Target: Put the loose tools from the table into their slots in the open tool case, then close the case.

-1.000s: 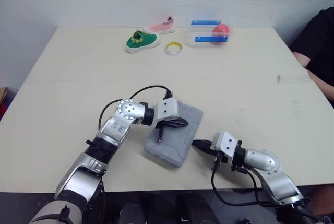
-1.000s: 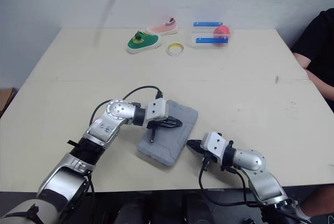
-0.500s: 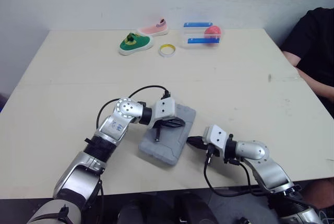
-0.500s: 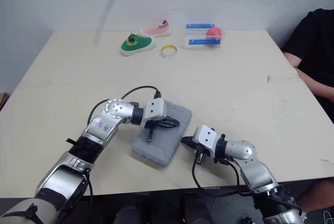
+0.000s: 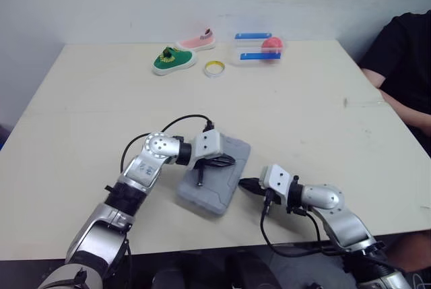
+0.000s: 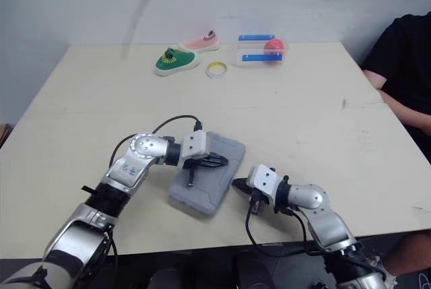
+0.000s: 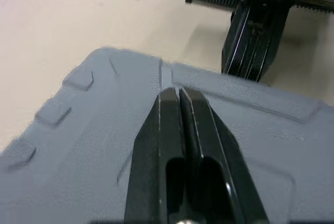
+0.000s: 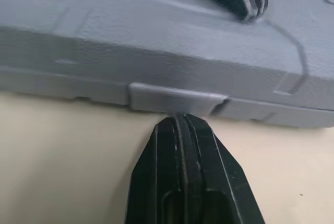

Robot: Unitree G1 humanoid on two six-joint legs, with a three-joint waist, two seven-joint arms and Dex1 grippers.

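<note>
The grey tool case (image 5: 210,195) lies closed on the table near the front edge. My left gripper (image 5: 231,161) is shut, with its fingertips resting on top of the lid (image 7: 94,145). On the table just right of the case, my right gripper (image 5: 243,183) is shut too. Its tip (image 8: 180,122) sits against the small latch tab (image 8: 177,97) on the case's side wall. No loose tools are in view on the table.
At the far edge sit a green shoe (image 5: 174,60), a pink shoe (image 5: 197,41), a yellow tape ring (image 5: 215,69) and a clear box (image 5: 259,45) holding a red ball. A person's dark sleeve (image 5: 404,60) is at the table's right side.
The camera has shifted, so the whole picture moved. My left gripper stays on the lid and my right gripper stays at the case's right side, perhaps slightly closer.
</note>
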